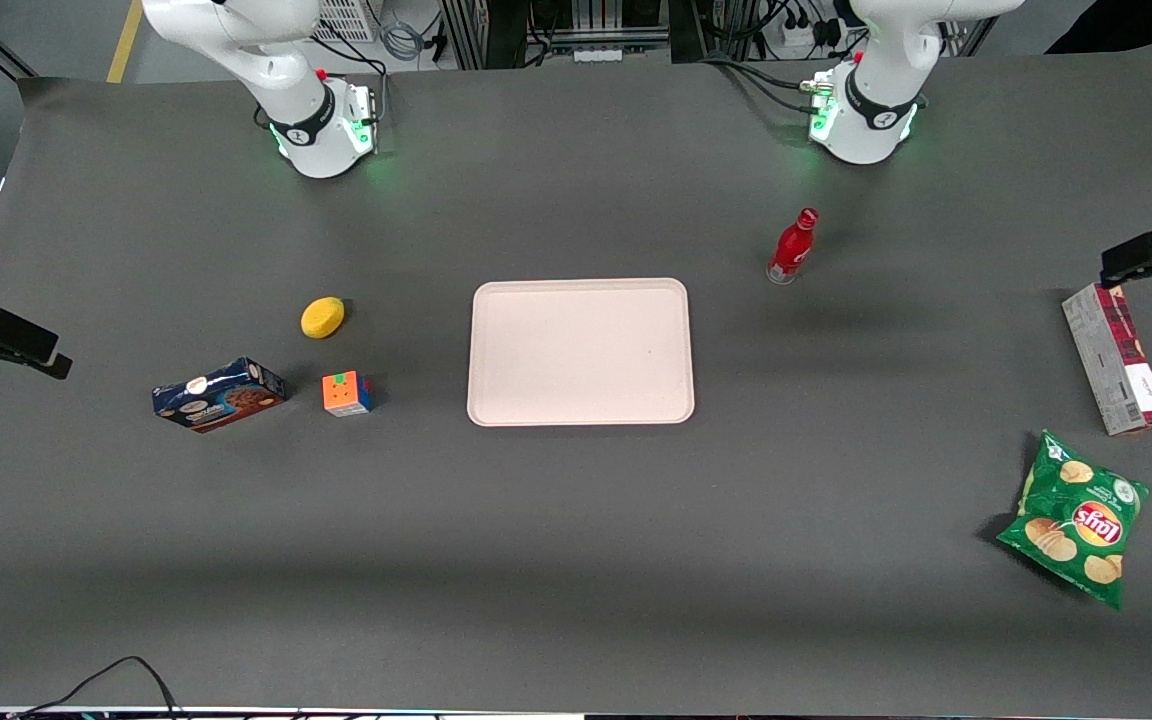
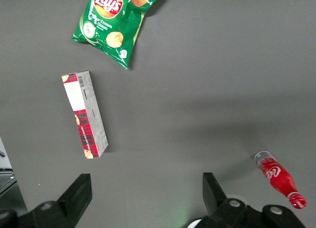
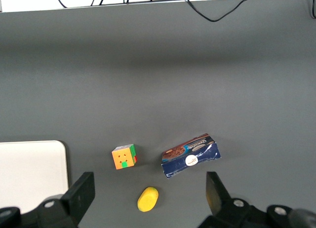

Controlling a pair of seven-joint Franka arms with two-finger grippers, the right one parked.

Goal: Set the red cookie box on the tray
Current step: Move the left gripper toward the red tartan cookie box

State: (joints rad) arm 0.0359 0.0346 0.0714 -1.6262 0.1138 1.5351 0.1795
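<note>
Front view: we see the red cookie box [image 1: 1116, 360] lying flat at the working arm's end of the table [image 1: 576, 560], well apart from the tray [image 1: 581, 351].
We find a green Lay's chip bag [image 1: 1075, 518] near the box, nearer the front camera, and a red bottle [image 1: 793, 246] standing between box and tray. Our wrist camera shows the gripper [image 2: 147, 188] above the table with jaws wide apart, holding nothing, the box [image 2: 85, 114] below it.

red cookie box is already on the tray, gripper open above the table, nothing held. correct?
Not quite. The front view shows the red cookie box lying on the table toward the working arm's end, apart from the tray, which holds nothing. The rest stands: the left gripper is open above the table, holding nothing.
</note>
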